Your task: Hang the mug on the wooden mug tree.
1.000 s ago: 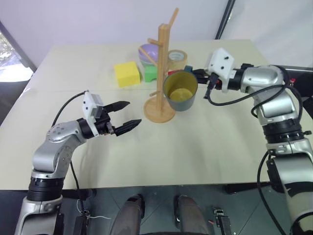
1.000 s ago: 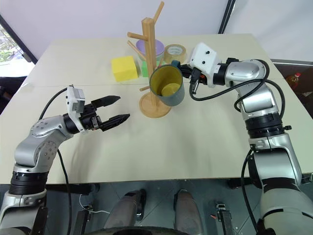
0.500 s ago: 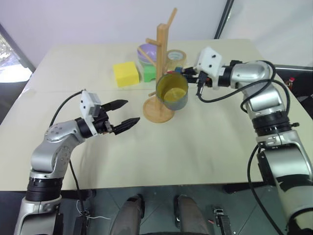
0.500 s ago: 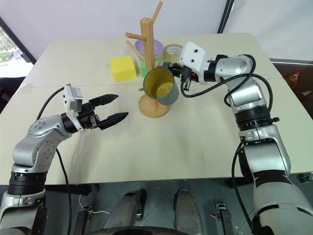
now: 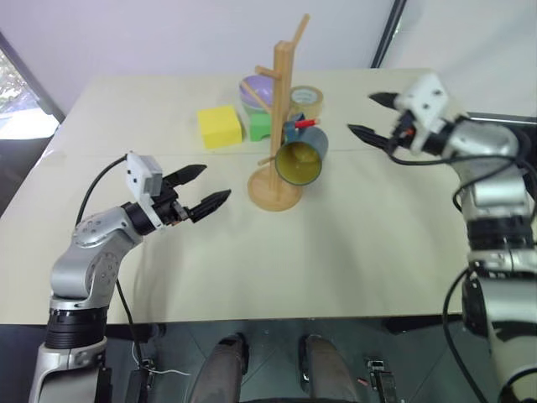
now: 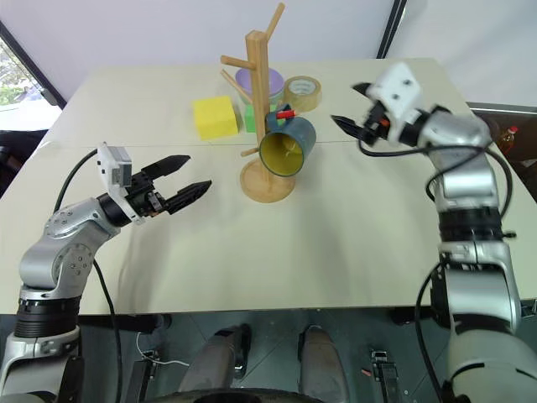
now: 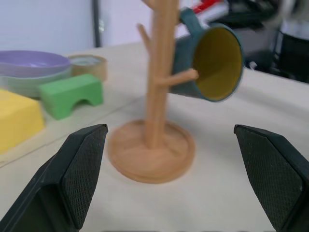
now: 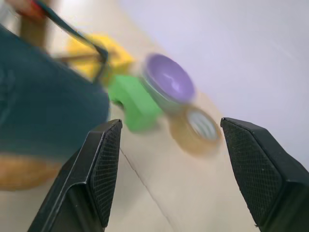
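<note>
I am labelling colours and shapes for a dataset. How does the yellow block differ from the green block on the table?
The yellow foam block is a plain solid cube; the green block has an arch cut into its underside. In every view the yellow one looks larger than the green one. The yellow one stands clear of the wooden mug tree, while the green one sits partly behind its post. Both rest on the beige table.

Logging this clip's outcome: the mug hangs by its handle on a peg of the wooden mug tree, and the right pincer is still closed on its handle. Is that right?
Not quite. The mug does hang on the wooden mug tree, but the right pincer is open and clear of it, off to the side. The right eye view shows this.
</note>
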